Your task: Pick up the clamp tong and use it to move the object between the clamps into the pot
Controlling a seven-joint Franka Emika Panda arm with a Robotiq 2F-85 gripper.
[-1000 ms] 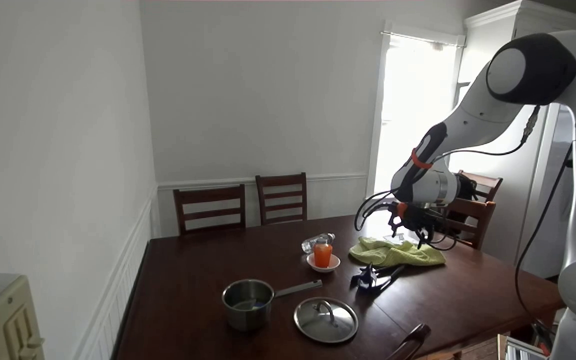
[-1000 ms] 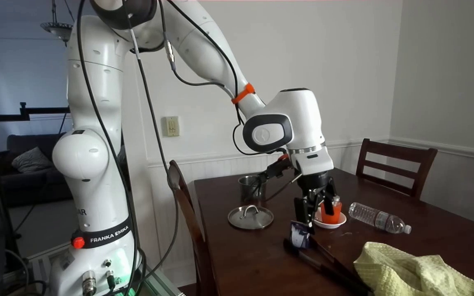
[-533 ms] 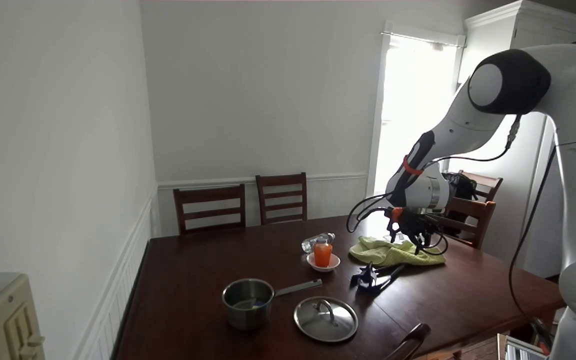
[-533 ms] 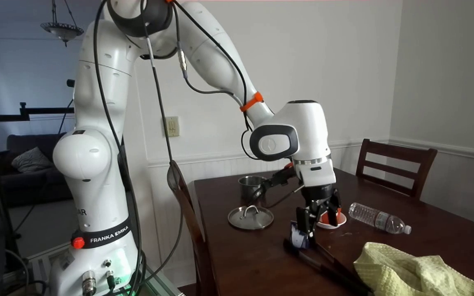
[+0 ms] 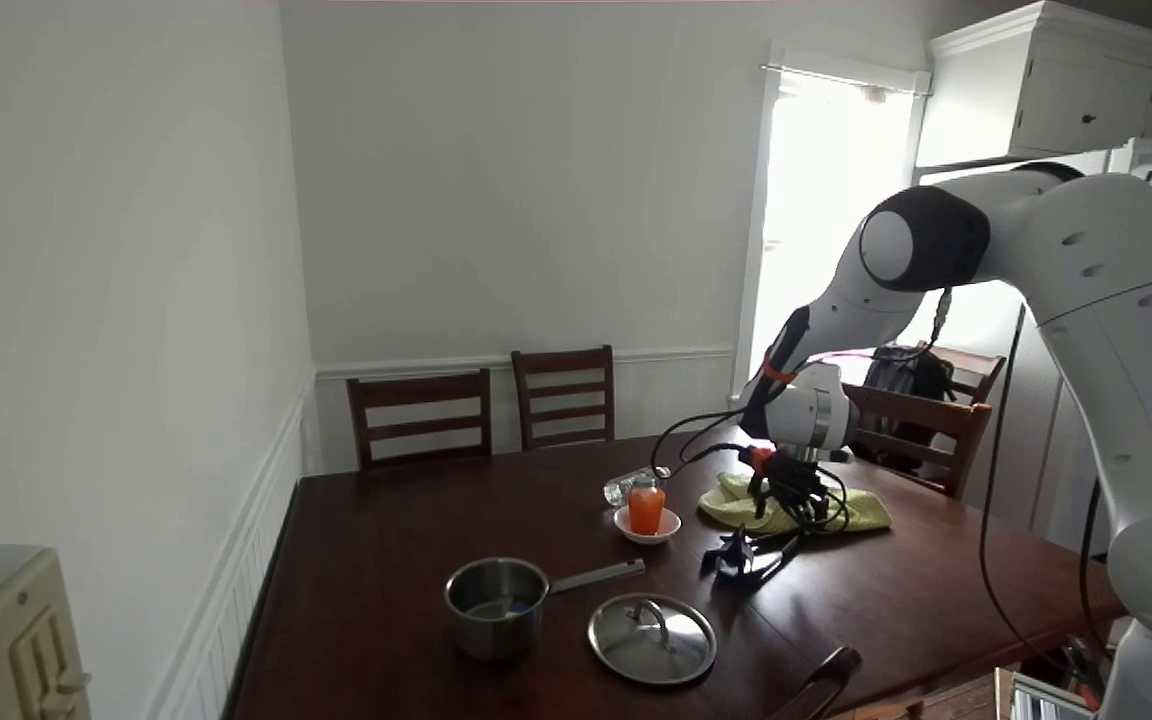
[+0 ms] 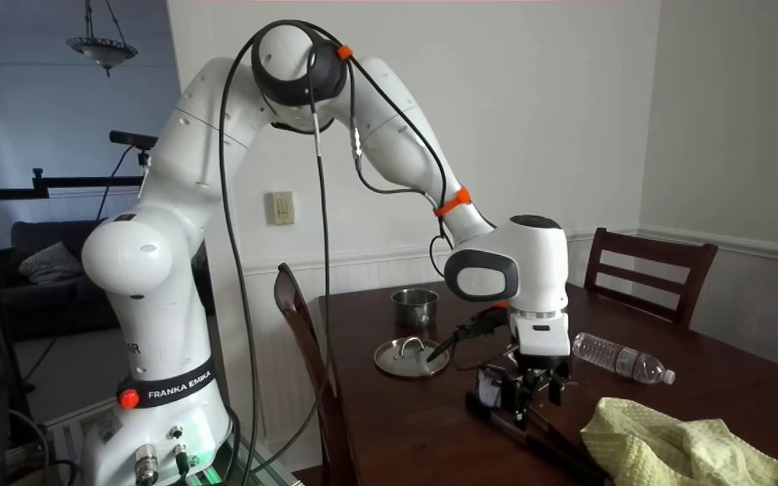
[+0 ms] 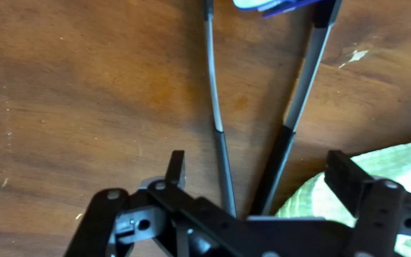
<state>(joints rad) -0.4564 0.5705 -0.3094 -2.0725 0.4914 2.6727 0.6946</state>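
Note:
The clamp tong (image 7: 307,78) lies on the table, its two slim arms black and grey, spread in a V. It also shows in both exterior views (image 5: 774,568) (image 6: 554,445). A small blue-purple packet (image 6: 490,386) sits between its tips; its edge shows at the top of the wrist view (image 7: 277,5). My gripper (image 7: 258,169) is open and empty, low over the tong's handle part. In the wrist view both tong arms run between its fingers; I cannot tell whether it touches them. The steel pot (image 5: 496,635) stands apart from the tong, with something small and blue inside.
A steel lid (image 5: 626,650) lies beside the pot. An orange cup (image 5: 646,510) stands in a white bowl (image 5: 673,527), with a plastic bottle (image 6: 618,358) near it. A yellow-green towel (image 6: 672,439) lies against the tong's handle end. Chairs (image 5: 421,420) surround the table.
My arm has reached forward and down; the open gripper has sunk from above the tong to low over its handle part. The tong, packet, pot and lid have not moved.

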